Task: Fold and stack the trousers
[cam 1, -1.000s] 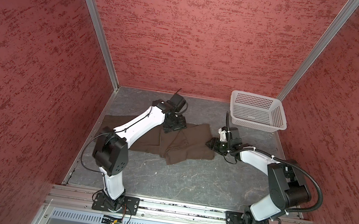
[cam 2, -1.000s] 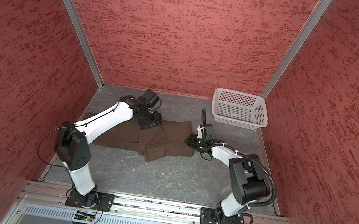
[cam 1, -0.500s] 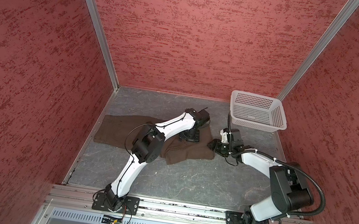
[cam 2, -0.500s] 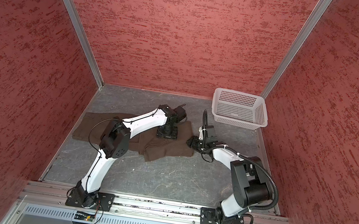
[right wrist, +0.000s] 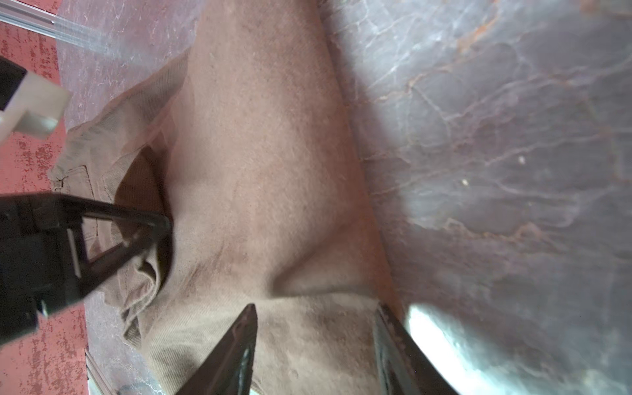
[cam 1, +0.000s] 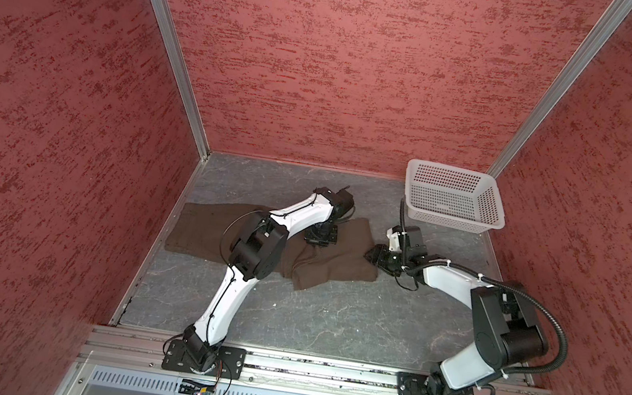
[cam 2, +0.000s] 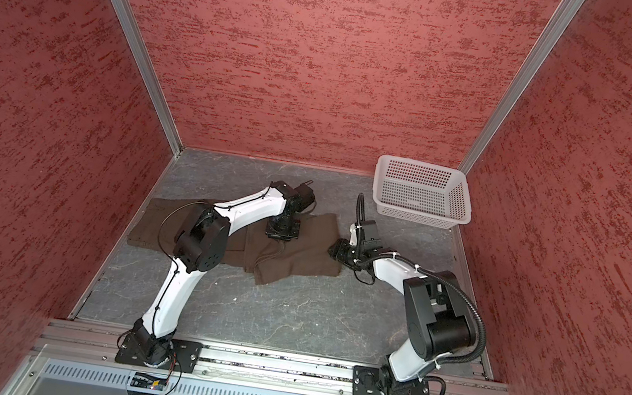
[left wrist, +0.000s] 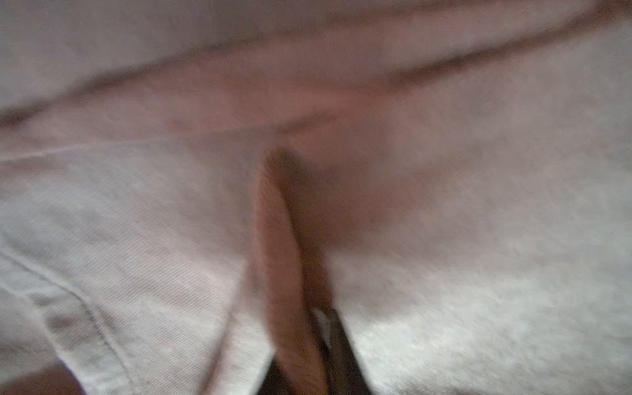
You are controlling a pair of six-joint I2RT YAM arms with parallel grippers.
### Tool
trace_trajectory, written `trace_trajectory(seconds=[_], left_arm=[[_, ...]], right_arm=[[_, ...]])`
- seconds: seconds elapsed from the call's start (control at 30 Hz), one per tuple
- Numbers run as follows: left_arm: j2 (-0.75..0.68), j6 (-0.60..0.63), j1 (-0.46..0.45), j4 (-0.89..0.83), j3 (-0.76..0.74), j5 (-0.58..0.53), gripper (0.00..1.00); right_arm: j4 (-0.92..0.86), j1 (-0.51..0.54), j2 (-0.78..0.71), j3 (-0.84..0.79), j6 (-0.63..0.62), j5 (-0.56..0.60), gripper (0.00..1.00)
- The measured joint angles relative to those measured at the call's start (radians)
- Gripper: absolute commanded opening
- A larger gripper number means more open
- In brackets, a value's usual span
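The dark brown trousers [cam 1: 338, 264] [cam 2: 297, 259] lie spread on the grey floor, with one part folded over at the right. My left gripper [cam 1: 318, 241] [cam 2: 280, 235] points down onto their middle. In the left wrist view the cloth [left wrist: 136, 239] fills the frame, and a raised ridge of it sits pinched in the shut left gripper [left wrist: 301, 345]. My right gripper [cam 1: 373, 254] [right wrist: 316, 321] lies low at the trousers' right edge, open, its fingers apart over a raised fold of cloth [right wrist: 266, 154]. The right wrist view also shows the left gripper [right wrist: 160, 229] pressed into a fold.
A white perforated basket [cam 1: 445, 221] [cam 2: 416, 215] stands at the back right corner. Red textured walls close in the back and both sides. A metal rail with both arm bases runs along the front edge. Bare grey floor [cam 1: 329, 326] lies in front of the trousers.
My left arm came down onto the middle of the trousers, and its jaws closed on a fold. The right arm has hardly moved.
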Motion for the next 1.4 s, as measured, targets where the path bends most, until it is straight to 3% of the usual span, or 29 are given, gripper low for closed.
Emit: trace_trajectory(seconds=[0.13,0.17,0.2,0.23,0.27,0.37,0.43,0.57,0.7,1.0,1.3,1.37,1.4], left_arm=[[-0.060,0.028,0.079,0.018,-0.030,0.027,0.05],[-0.087,0.030,0.112,0.033,-0.045,0.041,0.12],[-0.114,0.032,0.143,0.050,-0.064,0.053,0.29],[-0.151,0.038,0.185,0.075,-0.095,0.070,0.55],[-0.187,0.034,0.231,0.102,-0.131,0.085,0.73],[-0.272,0.008,0.364,0.169,-0.230,0.130,0.76],[-0.312,-0.010,0.450,0.214,-0.300,0.154,0.84],[-0.380,-0.052,0.520,0.267,-0.440,0.182,0.81],[-0.428,-0.063,0.461,0.275,-0.521,0.222,0.73],[-0.510,-0.071,0.310,0.329,-0.666,0.309,0.78],[-0.441,-0.068,0.277,0.377,-0.671,0.273,0.79],[-0.416,-0.066,0.274,0.393,-0.663,0.268,0.70],[-0.396,-0.068,0.270,0.400,-0.652,0.262,0.60]], right_arm=[[0.002,-0.005,0.000,0.002,0.002,0.000,0.55],[0.002,-0.005,0.000,0.002,0.003,0.000,0.55],[0.004,-0.005,0.000,0.002,0.003,-0.001,0.55],[0.004,-0.005,0.001,0.002,0.003,-0.002,0.55],[0.004,-0.005,0.003,0.002,0.002,-0.003,0.55],[0.003,-0.006,0.006,0.002,0.003,-0.006,0.55],[0.006,-0.007,0.006,0.002,0.006,-0.007,0.56],[0.003,-0.009,0.006,0.002,0.002,-0.006,0.56],[-0.011,-0.009,0.006,0.006,-0.010,0.006,0.57],[-0.034,-0.038,0.035,0.053,-0.041,0.002,0.60],[-0.016,-0.054,0.045,0.060,-0.036,-0.032,0.61],[-0.016,-0.055,0.045,0.060,-0.036,-0.034,0.61],[-0.016,-0.055,0.045,0.059,-0.035,-0.034,0.61]])
